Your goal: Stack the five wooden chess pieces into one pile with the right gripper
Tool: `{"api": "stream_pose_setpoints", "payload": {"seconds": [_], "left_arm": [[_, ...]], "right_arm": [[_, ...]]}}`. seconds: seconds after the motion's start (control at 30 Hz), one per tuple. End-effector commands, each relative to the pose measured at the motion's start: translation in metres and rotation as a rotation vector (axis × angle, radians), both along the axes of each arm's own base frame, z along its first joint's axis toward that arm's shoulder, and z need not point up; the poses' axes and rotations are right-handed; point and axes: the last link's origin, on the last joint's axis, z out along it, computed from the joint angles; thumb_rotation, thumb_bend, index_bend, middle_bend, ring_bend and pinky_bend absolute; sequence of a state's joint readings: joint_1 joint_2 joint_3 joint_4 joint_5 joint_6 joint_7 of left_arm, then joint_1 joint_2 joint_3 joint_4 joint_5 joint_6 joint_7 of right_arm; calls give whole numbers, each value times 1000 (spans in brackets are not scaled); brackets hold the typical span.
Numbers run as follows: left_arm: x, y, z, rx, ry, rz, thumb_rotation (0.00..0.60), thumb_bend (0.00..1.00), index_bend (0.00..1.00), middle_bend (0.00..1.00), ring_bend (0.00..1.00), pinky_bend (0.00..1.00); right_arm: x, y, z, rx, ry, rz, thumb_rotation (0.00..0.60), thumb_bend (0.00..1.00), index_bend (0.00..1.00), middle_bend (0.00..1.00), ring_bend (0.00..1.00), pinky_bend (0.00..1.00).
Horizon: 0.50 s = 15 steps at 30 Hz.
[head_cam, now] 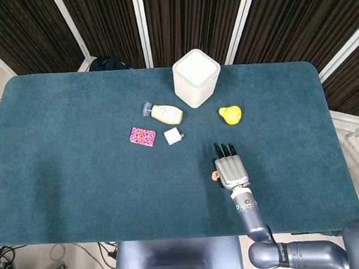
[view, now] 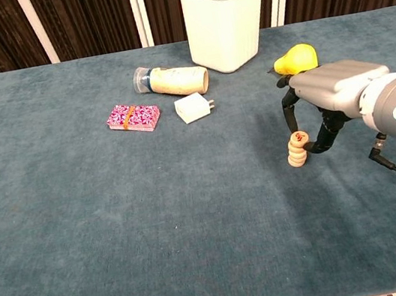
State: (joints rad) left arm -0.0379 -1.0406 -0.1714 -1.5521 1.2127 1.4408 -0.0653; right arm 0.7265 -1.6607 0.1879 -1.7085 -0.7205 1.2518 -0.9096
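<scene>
Chess pieces [view: 297,152] stand stacked on teal felt table [view: 117,207] (dark curtains behind), right hand [view: 326,96] pinching them.

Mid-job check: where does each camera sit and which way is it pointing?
Head view: high above the near edge, looking steeply down on the whole table; the right hand and forearm show.
Chest view: low at the near edge, looking across the table toward the curtains; the right hand is at the stack of chess pieces.
Shared: right hand, white box, yellow pear.
</scene>
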Motion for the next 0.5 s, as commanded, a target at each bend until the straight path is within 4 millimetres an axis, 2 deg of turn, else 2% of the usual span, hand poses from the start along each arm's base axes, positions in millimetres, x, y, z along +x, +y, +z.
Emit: {"api": "stream_pose_setpoints", "payload": {"seconds": [0.03, 0.5], "left_arm": [[0, 0, 0, 0, 1, 1, 600, 153, 55, 0, 0, 88], [0, 0, 0, 0, 1, 2, 600, 153, 54, 0, 0, 88]], "right_arm": [[0, 0, 0, 1, 2, -2, 600, 366, 480, 0, 0, 0], [1, 0, 1, 3, -7, -2, 600, 367, 464, 0, 0, 0]]}}
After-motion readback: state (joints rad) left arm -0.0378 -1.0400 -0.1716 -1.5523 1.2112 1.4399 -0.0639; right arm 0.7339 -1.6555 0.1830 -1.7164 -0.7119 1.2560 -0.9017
